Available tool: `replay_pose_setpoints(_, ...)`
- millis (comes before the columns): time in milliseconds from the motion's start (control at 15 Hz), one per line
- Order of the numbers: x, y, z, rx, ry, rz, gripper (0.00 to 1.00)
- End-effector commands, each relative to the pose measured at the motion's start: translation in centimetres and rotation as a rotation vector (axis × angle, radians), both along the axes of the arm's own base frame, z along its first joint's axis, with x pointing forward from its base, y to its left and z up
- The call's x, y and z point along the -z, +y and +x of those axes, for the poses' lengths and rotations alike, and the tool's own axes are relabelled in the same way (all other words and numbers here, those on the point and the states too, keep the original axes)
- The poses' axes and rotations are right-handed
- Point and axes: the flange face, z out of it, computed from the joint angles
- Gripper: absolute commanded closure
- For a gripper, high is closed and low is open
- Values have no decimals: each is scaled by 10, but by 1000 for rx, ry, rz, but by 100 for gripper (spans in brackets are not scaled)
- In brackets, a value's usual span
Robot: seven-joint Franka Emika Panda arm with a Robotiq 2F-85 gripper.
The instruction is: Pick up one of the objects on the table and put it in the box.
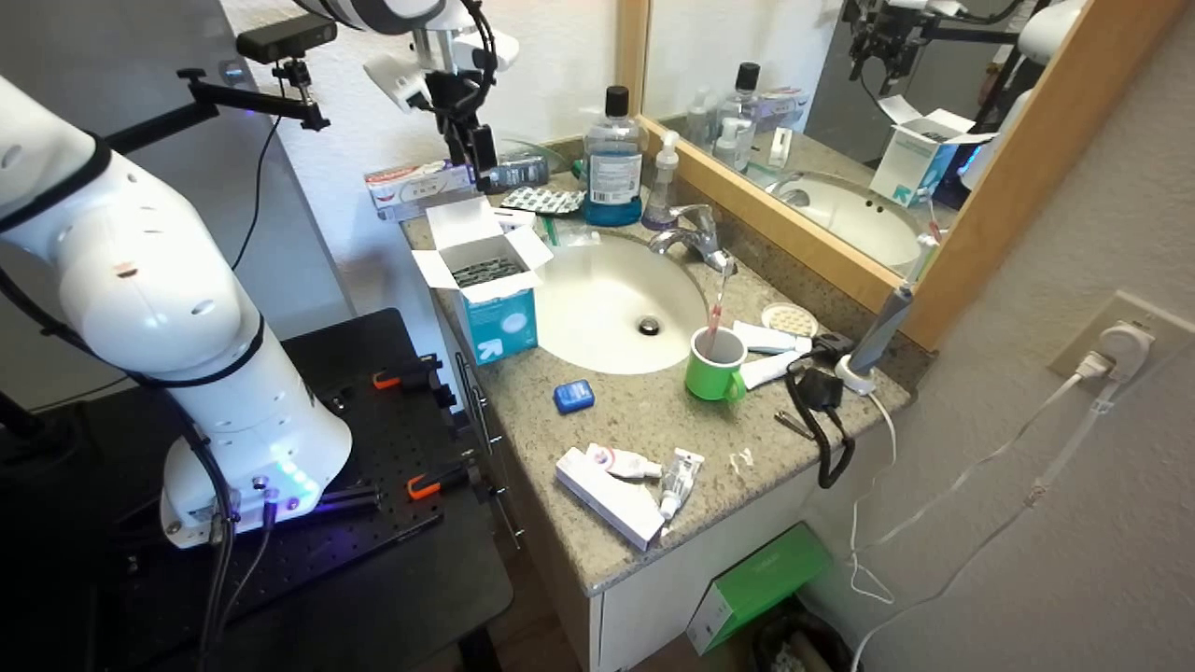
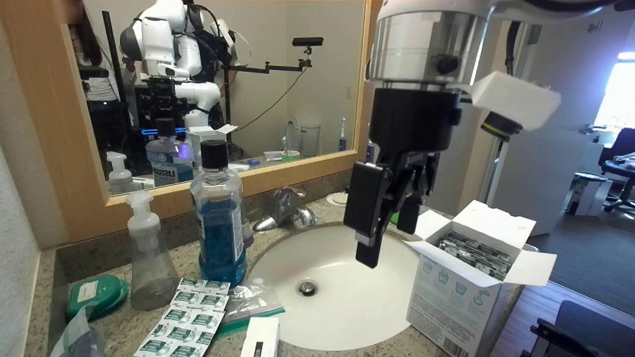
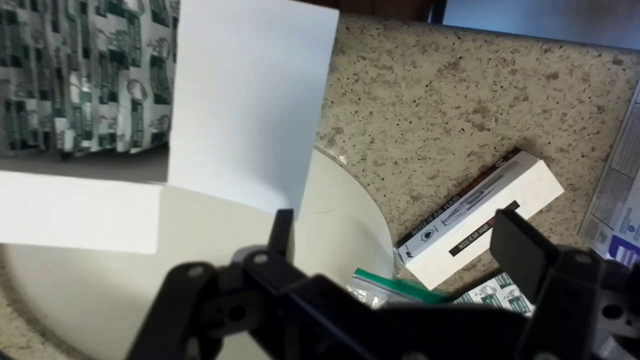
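Small rectangular teal-blue carton (image 1: 501,329), its white flaps spread around green-and-white packets (image 1: 487,272), stands on the beige speckled stone counter (image 1: 644,420) beside the inset white oval sink (image 1: 607,294). The white jointed arm (image 1: 168,271) rises next to the counter and bends past the top of an exterior view, its outer end turned down. Its black two-fingered gripper (image 2: 389,233) points downward, raised above the counter near the carton. In the wrist view its fingers (image 3: 522,250) stand wide apart, with a slim white box (image 3: 465,230) below, showing between them.
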Motion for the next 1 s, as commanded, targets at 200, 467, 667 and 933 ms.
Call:
replay_pose_setpoints(200, 44, 37, 15, -150, -9, 88, 0)
replay_pose_setpoints(467, 53, 54, 27, -229, 1, 94, 0)
replay_pose_setpoints(667, 50, 69, 44, -295, 15, 102, 0)
replay_pose_setpoints(933, 43, 85, 73, -357, 18, 125, 0)
